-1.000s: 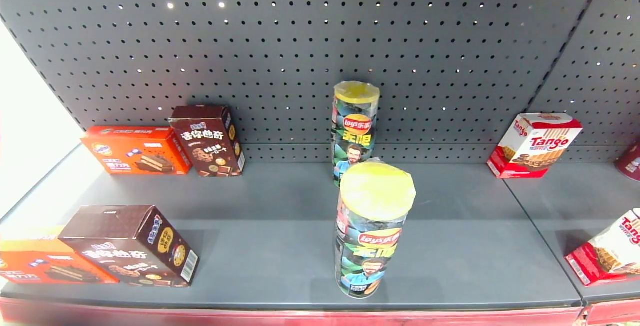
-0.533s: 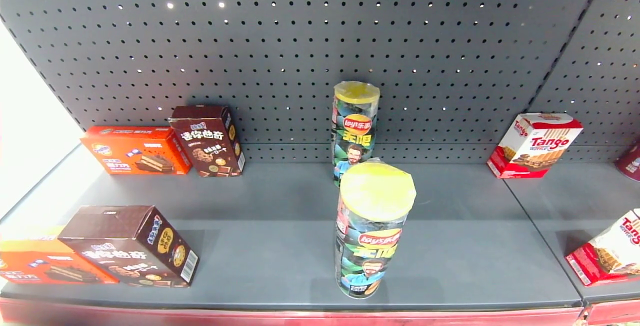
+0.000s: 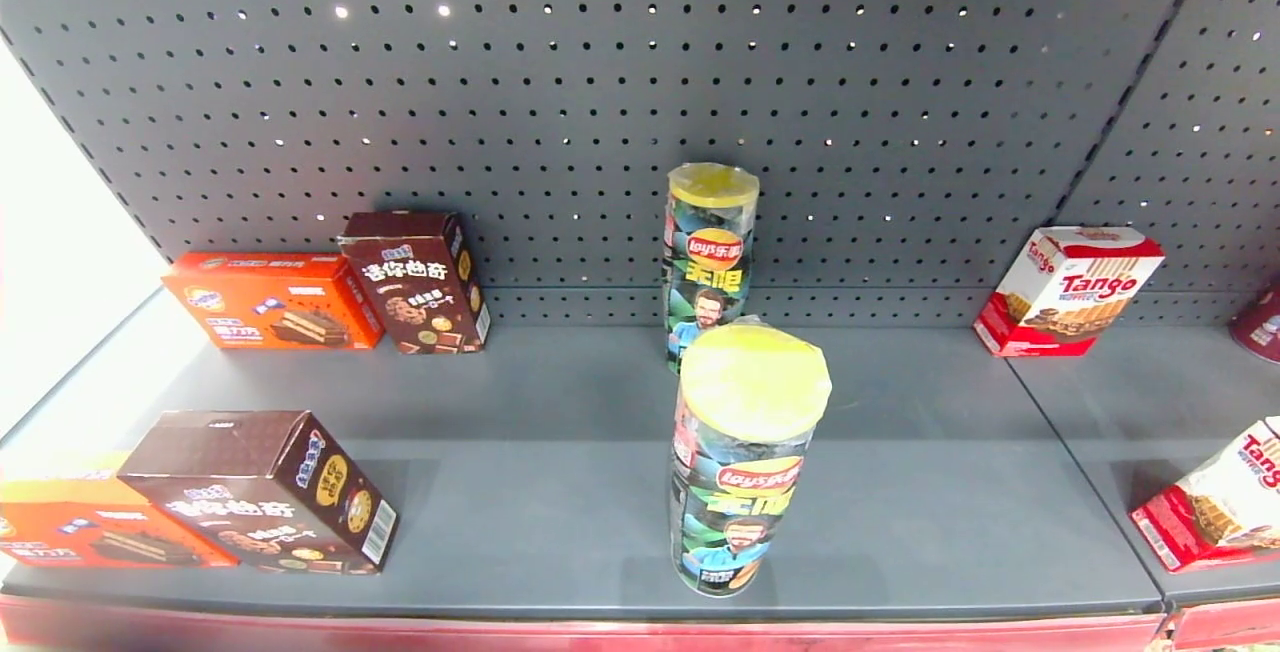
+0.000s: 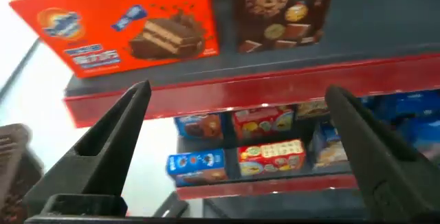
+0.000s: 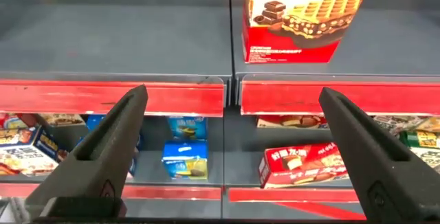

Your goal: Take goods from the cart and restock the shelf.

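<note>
My left gripper [image 4: 237, 90] is spread wide and holds nothing. My right gripper [image 5: 232, 92] is just as open and just as empty. Both hang in front of the shelf's red front lip [image 4: 275, 90], with packs on a lower shelf [image 5: 185, 159] showing beyond them.

My landmark on the shelf [image 3: 560, 492] is the front chip can [image 3: 745, 462], which stands upright near the front edge. Straight behind it, a second chip can [image 3: 710, 252] stands against the pegboard back panel [image 3: 600, 82], apart from the first.

Well to the front can's left, a brown cookie box [image 3: 260, 492] sits at the front edge, touching an orange cake box [image 3: 90, 532] on its far side. Behind and left of the can, another brown cookie box [image 3: 415, 277] and another orange cake box [image 3: 270, 297] sit side by side at the panel.

To the can's right, one wafer box [image 3: 1070, 292] leans at the back and another [image 3: 1215, 497] sits nearer the front.
</note>
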{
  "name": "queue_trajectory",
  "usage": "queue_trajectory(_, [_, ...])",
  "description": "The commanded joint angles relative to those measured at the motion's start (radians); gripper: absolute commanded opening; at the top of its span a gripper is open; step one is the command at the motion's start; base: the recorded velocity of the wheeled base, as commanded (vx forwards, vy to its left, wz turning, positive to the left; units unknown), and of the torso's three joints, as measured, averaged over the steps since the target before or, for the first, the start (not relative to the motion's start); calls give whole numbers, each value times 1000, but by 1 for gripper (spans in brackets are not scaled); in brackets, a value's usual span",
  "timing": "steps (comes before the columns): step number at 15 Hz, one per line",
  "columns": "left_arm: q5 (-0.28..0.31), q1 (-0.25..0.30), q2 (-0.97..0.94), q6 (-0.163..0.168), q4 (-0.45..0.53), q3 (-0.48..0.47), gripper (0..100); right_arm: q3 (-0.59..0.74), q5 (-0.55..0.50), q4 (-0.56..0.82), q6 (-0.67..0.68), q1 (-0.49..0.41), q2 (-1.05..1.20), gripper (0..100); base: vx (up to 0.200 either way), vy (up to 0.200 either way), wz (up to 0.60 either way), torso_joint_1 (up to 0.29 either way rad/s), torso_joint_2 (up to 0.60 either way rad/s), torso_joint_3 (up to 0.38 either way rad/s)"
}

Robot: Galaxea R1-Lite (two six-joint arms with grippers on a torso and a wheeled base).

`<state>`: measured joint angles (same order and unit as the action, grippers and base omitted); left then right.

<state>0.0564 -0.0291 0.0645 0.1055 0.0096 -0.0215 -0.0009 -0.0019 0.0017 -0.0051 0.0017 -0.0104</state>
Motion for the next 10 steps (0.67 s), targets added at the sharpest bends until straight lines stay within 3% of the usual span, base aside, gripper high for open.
queue_trajectory(1, [30,0,0,-18,24,-14,100,1,-1,-2,1,0,9,100,0,0,0,0,0,0])
queue_trajectory(2, [11,11,1,-15,26,-14,100,1,-1,-2,1,0,10,100,0,0,0,0,0,0])
queue_trajectory(3, [-44,51,0,-17,27,-14,100,1,-1,-2,1,0,10,100,0,0,0,0,0,0])
queue_trajectory(5, [-191,51,-3,-21,13,-9,100,1,-1,-2,1,0,10,100,0,0,0,0,0,0])
queue_trajectory(7, [-198,34,-58,-18,13,-8,100,1,-1,-2,1,0,9,100,0,0,0,0,0,0])
queue_trajectory(9, [-194,34,-64,-35,10,-5,100,1,-1,-2,1,0,10,100,0,0,0,0,0,0])
queue_trajectory(10, [-49,31,-64,-84,3,17,100,1,-1,-2,1,0,10,100,0,0,0,0,0,0])
